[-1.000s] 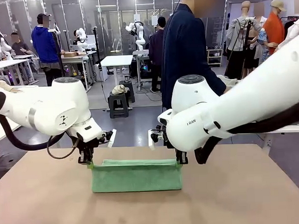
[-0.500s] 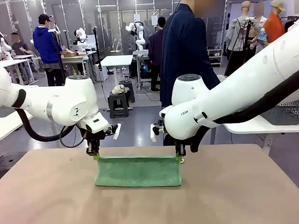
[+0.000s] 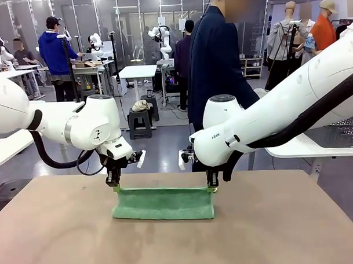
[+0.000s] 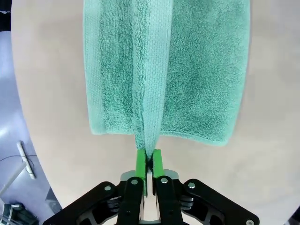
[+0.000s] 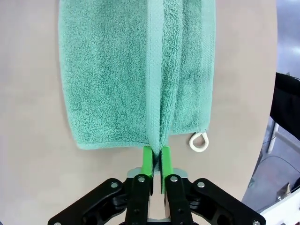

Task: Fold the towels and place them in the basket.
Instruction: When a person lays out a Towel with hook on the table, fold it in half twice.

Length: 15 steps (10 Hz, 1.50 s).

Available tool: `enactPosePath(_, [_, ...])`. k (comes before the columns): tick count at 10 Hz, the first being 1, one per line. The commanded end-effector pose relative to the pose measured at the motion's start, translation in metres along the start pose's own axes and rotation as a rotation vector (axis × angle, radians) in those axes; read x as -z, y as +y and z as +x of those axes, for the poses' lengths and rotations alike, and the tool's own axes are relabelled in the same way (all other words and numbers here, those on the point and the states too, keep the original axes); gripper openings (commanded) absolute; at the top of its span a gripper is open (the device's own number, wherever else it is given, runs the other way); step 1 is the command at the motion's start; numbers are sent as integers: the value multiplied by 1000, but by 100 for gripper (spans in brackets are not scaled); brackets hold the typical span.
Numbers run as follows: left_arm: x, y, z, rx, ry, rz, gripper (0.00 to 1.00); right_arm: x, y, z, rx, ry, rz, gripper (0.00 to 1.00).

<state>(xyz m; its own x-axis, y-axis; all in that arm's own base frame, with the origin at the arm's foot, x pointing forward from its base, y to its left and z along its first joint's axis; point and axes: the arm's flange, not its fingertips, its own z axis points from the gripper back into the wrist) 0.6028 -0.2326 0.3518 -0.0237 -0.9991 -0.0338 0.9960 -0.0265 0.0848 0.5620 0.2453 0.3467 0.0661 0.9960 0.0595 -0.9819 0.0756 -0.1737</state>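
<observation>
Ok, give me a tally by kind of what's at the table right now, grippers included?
mint green towel: 1
white corner loop on that towel: 1
grippers: 2, the left gripper and the right gripper, each with jaws pinching the towel's edge
table: 1
Total: 5

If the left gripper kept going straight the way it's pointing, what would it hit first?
The green towel: its raised edge sits between the pads of the left gripper. Just beyond that, probably the table.
</observation>
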Motion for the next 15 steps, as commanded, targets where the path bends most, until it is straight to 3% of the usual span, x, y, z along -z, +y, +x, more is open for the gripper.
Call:
enactPosePath(1, [-5,7,-9,-27,61,15,25,-2,-6,-13,-29,16,-9,27])
enactPosePath(2, [-9,6,-11,-42,64,50,41,-5,-7,-14,-28,9,-30,38])
enactPosePath(3, [-14,6,-13,-41,57,73,45,-10,-8,-14,-26,15,-51,46])
enactPosePath(4, [-17,4,-15,-48,53,83,60,-15,-8,-15,-24,11,-60,58])
enactPosePath(6, [-28,-3,-19,-59,45,108,74,-32,-7,-14,-19,6,-96,76])
enactPosePath(9, [-63,-34,-41,-70,-28,116,74,-81,26,-6,105,-7,6,76])
enactPosePath(12, [-103,-77,-104,-97,-162,123,74,-141,69,-7,453,25,129,76])
enactPosePath(15, [-108,-95,-156,-99,-347,125,74,-159,76,1,833,71,263,76])
